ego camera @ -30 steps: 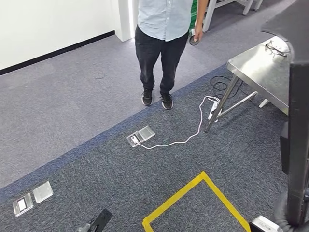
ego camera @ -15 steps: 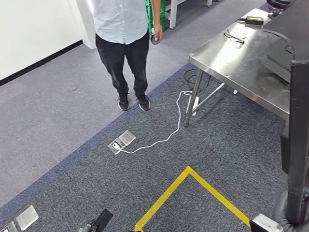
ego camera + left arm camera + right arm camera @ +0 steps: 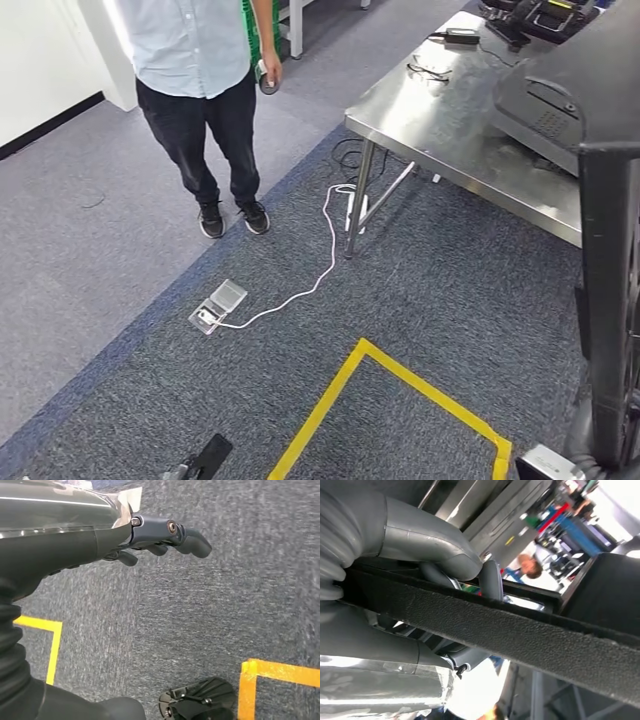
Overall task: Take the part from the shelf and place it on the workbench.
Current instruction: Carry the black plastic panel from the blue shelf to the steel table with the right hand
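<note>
Head view shows the black part [image 3: 607, 300] upright at the near right, a steel surface [image 3: 453, 140] far right and a person [image 3: 200, 100] far left; left wrist view shows the left hand [image 3: 166, 535] empty, fingers loosely extended over carpet; right wrist view shows the right hand [image 3: 395, 570] clamped on the part's edge.

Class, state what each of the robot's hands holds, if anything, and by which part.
The right hand grips the black part by its flat textured edge. The left hand holds nothing.

Steel workbench [image 3: 423, 110] with glasses [image 3: 428, 70], black part [image 3: 551, 100].
</note>
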